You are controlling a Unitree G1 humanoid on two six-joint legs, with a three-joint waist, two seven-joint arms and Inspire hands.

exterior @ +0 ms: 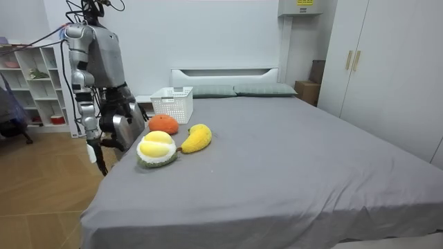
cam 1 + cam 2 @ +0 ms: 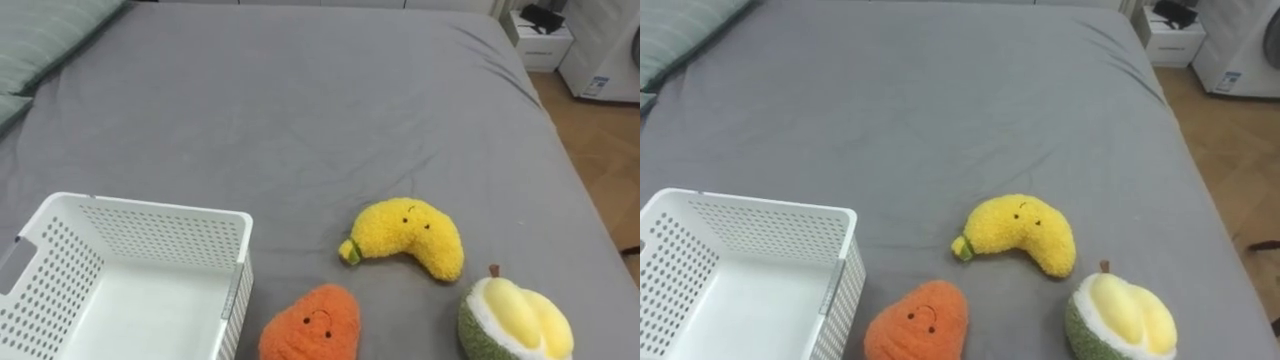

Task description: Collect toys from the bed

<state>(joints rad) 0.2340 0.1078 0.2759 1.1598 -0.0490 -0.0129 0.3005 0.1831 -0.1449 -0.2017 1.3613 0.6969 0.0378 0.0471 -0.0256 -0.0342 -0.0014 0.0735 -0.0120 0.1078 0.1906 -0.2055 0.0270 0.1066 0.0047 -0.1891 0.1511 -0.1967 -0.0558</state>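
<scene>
Plush banana, orange toy and durian are pictured at basket's three o'clock; right robot hand is open.

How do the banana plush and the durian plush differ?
Colour: the banana plush is yellow with a green band near its stem; the durian plush has a green shell open on pale yellow flesh. Shape: the banana plush is a curved crescent, the durian plush rounder and bulkier. Face: the banana plush shows a small face, the durian plush none visible. Both lie on the grey bed.
</scene>
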